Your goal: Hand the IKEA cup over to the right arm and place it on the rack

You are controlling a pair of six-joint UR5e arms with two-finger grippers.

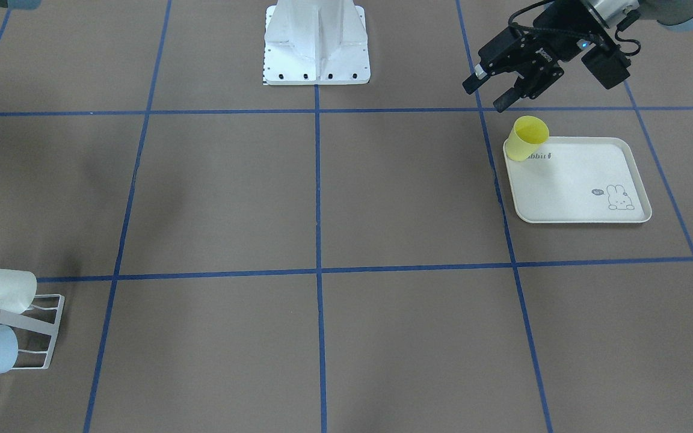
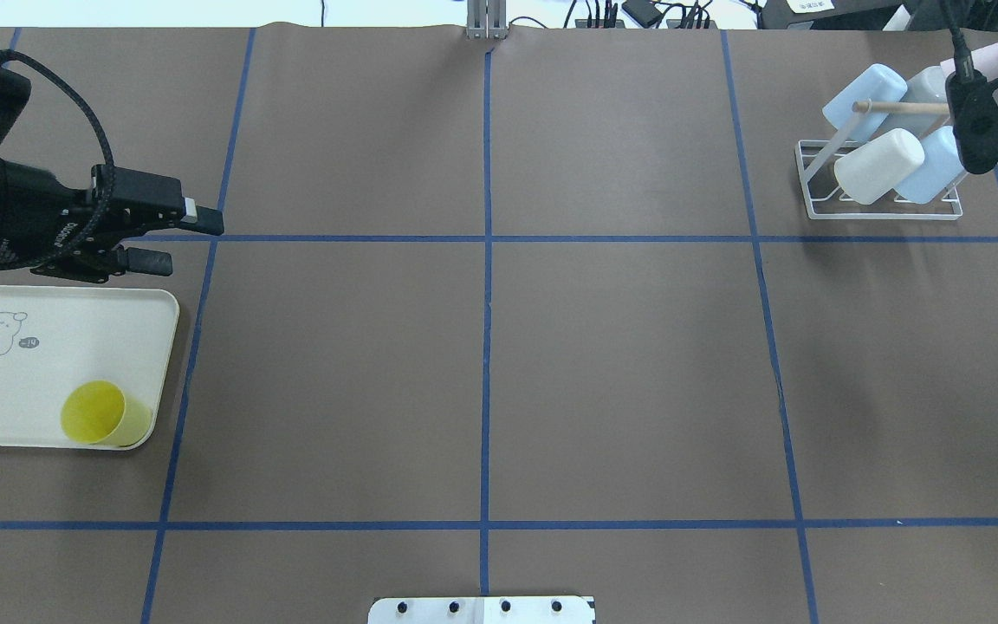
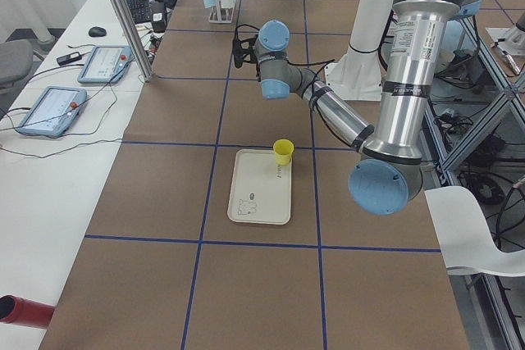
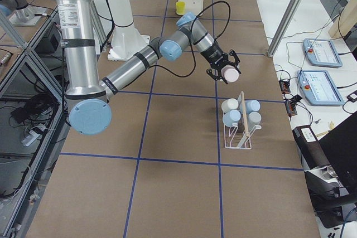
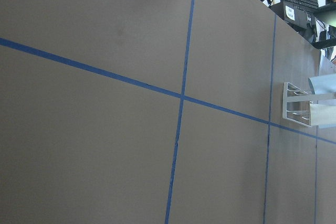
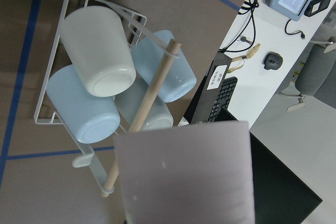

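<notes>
Pink cup, seemingly clamped in right gripper, near rack

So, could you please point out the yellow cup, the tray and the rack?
yellow cup (image 2: 93, 412): overhead exterior view, on its inner wall.
tray (image 2: 66, 334): overhead exterior view, on its bare floor.
rack (image 2: 897, 107): overhead exterior view, on its wooden dowel.

The left claw hangs open near a yellow cup standing in a cream tray's corner; the rack sits well apart on the tabletop.
</notes>
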